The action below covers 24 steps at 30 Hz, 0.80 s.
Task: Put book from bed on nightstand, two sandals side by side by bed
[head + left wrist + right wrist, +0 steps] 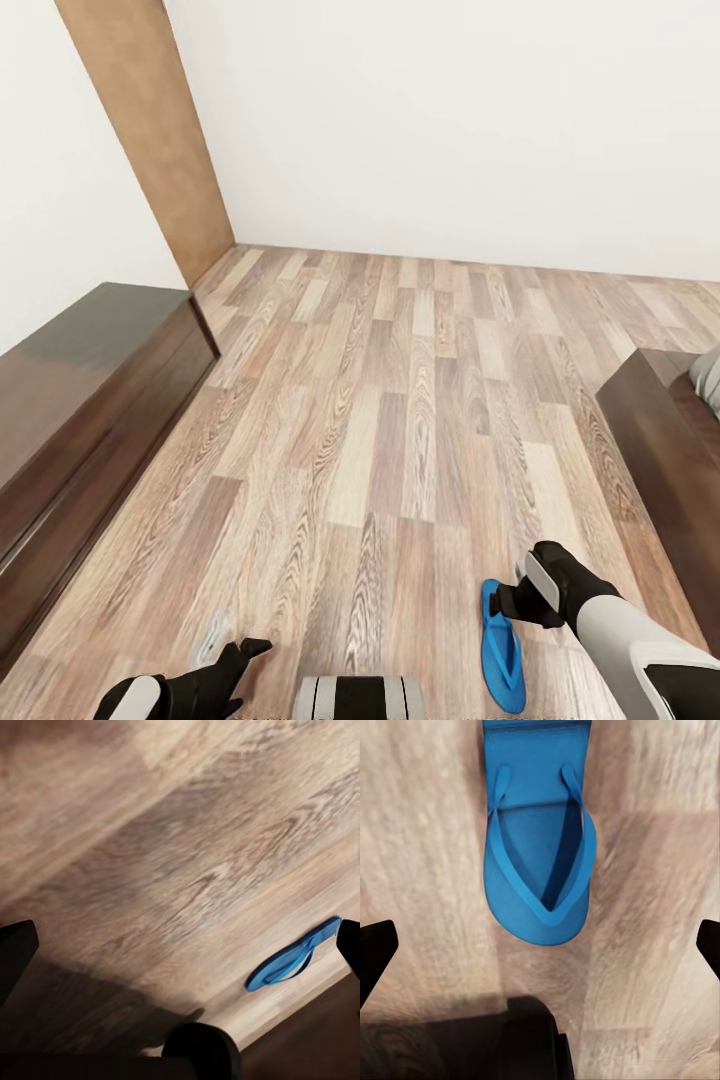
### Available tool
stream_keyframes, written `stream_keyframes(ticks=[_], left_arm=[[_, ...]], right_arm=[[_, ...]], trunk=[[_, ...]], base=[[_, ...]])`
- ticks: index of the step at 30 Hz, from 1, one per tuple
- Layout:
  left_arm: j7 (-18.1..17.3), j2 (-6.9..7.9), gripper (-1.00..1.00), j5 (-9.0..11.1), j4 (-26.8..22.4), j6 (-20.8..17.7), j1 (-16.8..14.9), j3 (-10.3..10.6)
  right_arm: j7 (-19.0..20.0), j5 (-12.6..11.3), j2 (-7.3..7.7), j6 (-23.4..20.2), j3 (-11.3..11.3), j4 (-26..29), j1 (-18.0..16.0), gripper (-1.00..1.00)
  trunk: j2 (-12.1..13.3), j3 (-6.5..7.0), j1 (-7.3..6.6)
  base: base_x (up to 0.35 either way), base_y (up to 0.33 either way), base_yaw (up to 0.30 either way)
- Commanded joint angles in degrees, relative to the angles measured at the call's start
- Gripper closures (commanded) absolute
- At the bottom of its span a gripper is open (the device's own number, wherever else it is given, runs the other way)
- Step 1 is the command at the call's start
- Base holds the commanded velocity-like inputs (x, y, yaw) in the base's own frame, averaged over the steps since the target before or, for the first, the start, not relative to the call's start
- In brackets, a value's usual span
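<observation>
So the robot is standing on the wood-plank floor [400, 400] of a room with plain white walls [450, 120], looking down over both arms. One bright blue flat sandal with thin blue straps [502, 648] lies flat on the planks, strap side up, just beside the dark brown wooden bed frame [660, 450], on the frame's floor side. A bit of light grey-beige mattress [708, 380] peeks out over the far end of that frame.

The right gripper [522, 588] hangs directly above the sandal's far end, not touching it as far as I can tell. From the right wrist view the sandal [540, 840] sits straight ahead, centred between the two black fingertips [375, 952], which stand wide apart at the picture's edges, so that hand is open with nothing in it.

The left gripper [243, 652] is over bare floor, well apart from the sandal, on the side away from the bed. Its wrist camera catches the same sandal [292, 956] off in the distance, lying close to a dark edge that looks like the bed frame. Its dark fingertips [15, 945] are also spread wide, so open and empty too.

Across the floor from the bed there's a long low glossy dark brown cabinet [80, 400] against the wall, and a tan wooden panel [150, 130] in the corner beyond it.
</observation>
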State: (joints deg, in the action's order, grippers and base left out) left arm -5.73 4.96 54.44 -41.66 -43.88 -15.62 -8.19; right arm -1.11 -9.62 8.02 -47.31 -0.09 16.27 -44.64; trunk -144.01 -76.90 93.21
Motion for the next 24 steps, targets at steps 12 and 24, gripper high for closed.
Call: stream_keyframes(ticks=[12, 24], left_arm=[[-0.3, 0.79, -1.00, -0.1, 0.1, -0.4, 0.0, -2.8], [-0.2, 0.92, -1.00, -0.1, 0.1, -0.4, 0.0, -3.1]], right_arm=[[-0.1, -0.3, -0.02, -0.2, 0.0, 0.2, 0.0, -1.00], [-0.1, 2.4, 0.06, -0.2, 0.0, 0.7, -0.6, -1.00]], trunk=[[-0.2, -2.70, 0.30], [-0.2, -3.15, 0.35]], base=[[0.000, 0.000, 0.000], [0.000, 0.000, 0.000]])
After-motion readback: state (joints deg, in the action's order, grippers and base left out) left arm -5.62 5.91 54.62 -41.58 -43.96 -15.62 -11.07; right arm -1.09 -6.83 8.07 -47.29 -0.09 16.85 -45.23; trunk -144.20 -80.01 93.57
